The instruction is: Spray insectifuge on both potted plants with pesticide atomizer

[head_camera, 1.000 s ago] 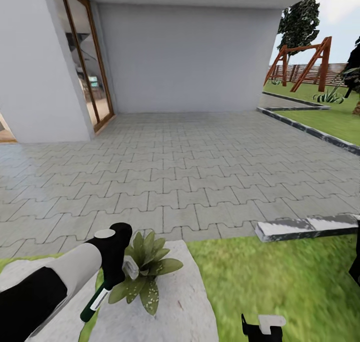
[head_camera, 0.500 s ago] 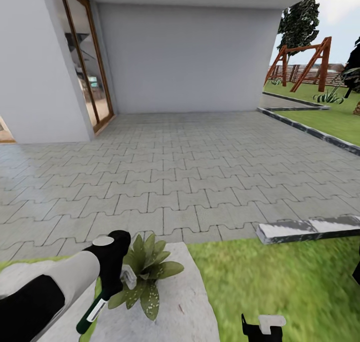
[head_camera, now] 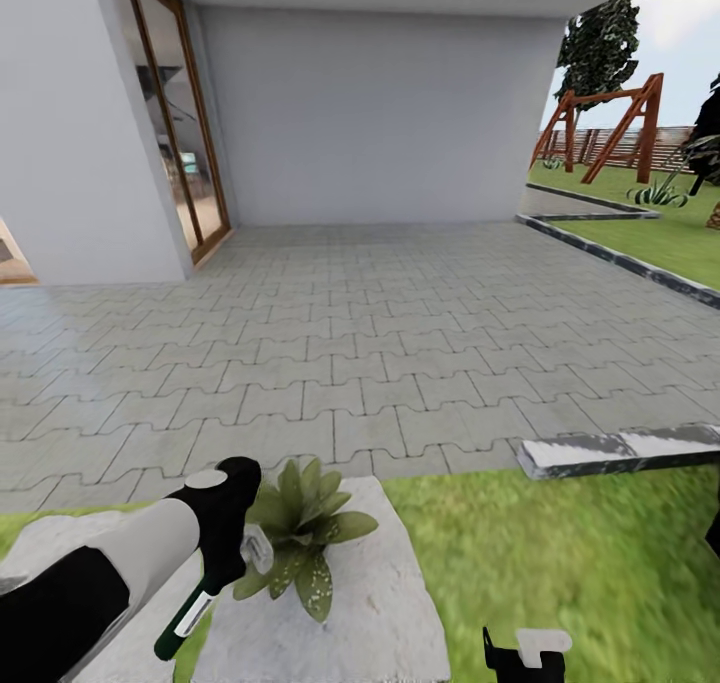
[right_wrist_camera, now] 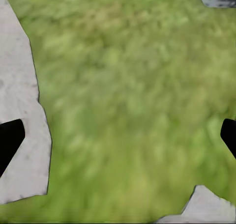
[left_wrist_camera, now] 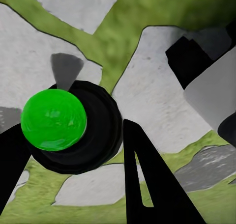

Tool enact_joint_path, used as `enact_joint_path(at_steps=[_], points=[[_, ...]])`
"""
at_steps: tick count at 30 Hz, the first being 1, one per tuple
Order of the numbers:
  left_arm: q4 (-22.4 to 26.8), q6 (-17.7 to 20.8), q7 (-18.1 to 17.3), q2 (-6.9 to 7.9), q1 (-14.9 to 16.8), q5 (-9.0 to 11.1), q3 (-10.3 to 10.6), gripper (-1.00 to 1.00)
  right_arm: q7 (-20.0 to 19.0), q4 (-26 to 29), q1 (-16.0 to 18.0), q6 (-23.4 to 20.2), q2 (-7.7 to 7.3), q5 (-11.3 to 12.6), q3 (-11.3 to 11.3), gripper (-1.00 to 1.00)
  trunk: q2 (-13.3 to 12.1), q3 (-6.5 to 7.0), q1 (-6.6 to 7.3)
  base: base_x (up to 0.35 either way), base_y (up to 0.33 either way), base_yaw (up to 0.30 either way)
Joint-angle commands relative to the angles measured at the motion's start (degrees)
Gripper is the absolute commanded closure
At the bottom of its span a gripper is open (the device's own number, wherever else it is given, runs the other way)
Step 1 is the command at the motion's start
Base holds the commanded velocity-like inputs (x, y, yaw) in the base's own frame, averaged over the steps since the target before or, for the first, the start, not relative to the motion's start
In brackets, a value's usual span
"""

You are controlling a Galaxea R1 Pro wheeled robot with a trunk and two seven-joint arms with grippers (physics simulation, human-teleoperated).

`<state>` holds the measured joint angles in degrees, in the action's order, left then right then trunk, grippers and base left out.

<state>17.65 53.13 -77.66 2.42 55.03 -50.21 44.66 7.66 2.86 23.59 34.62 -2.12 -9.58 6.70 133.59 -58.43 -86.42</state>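
Head view: my left tool [head_camera: 222, 548] is clamped on the pesticide atomizer [head_camera: 185, 618], its pale nozzle right against the near-left leaves of the potted plant [head_camera: 300, 528]. Whitish insectifuge [head_camera: 318, 581] specks dot the nearer leaves. That plant sits on a grey stepping stone [head_camera: 370, 613]. My right tool [right_wrist_camera: 118, 135] hangs spread wide over lawn [right_wrist_camera: 128, 96], apparently empty.
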Motion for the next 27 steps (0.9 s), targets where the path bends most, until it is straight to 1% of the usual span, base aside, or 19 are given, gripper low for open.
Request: enact_joint_path(at_steps=[1, 9, 13, 19, 21, 27], points=[[0.19, 0.57, -0.54, 0.04, -0.02, -0.59, -0.10, 1.00, 0.25, -0.07, 0.05, 0.18, 0.01, -0.62, 0.42, -1.00, 0.02, -0.05, 0.02, -0.063, 0.288, 0.000], [0.19, 0.74, -0.48, 0.08, 0.17, -0.59, -0.17, 1.00, 0.25, -0.07, 0.05, 0.18, 0.01, -0.62, 0.42, -1.00, 0.02, -0.05, 0.02, -0.006, 0.287, -0.002], [0.19, 0.79, -0.34, 0.04, 0.17, -0.59, -0.11, 1.00, 0.25, -0.07, 0.05, 0.18, 0.01, -0.62, 0.42, -1.00, 0.02, -0.05, 0.02, -0.045, 0.219, -0.183], [0.12, 0.94, -0.26, 0.16, 0.11, -0.59, -0.02, 1.00, 0.25, -0.05, 0.05, 0.18, 0.01, -0.62, 0.50, -1.00, 0.02, -0.05, 0.02, -0.010, 0.020, -0.287], [0.11, 1.04, 0.34, 0.25, 0.12, -0.59, -0.08, 1.00, 0.25, -0.04, 0.05, 0.18, 0.01, -0.60, 0.50, -1.00, 0.02, -0.02, 0.02, 0.000, 0.000, -0.269], [0.09, 1.17, 1.05, 0.21, 0.08, -0.59, -0.10, 1.00, 0.24, -0.04, 0.05, 0.20, -0.07, -0.67, 0.50, -1.00, 0.02, 0.00, 0.02, -0.256, 0.096, -0.028]])
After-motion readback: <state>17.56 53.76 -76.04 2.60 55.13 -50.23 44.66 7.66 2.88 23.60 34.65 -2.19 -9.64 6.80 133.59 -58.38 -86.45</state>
